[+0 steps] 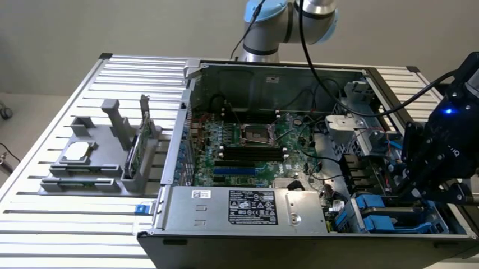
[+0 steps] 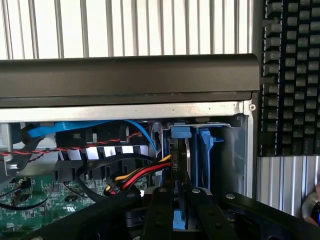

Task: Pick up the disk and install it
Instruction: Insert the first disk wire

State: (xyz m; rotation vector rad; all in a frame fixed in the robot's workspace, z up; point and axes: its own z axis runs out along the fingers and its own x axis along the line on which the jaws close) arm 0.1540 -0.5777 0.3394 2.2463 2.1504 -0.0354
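My black claw was clenched narrow on the edge of the disk, a silver-grey metal hard drive framed by bright blue plastic carrier rails, which stood on edge in the blue drive bay at the corner of the open black computer case. I judged it dense, stiff and shock-sensitive, best gripped by the rails, not the slick metal.
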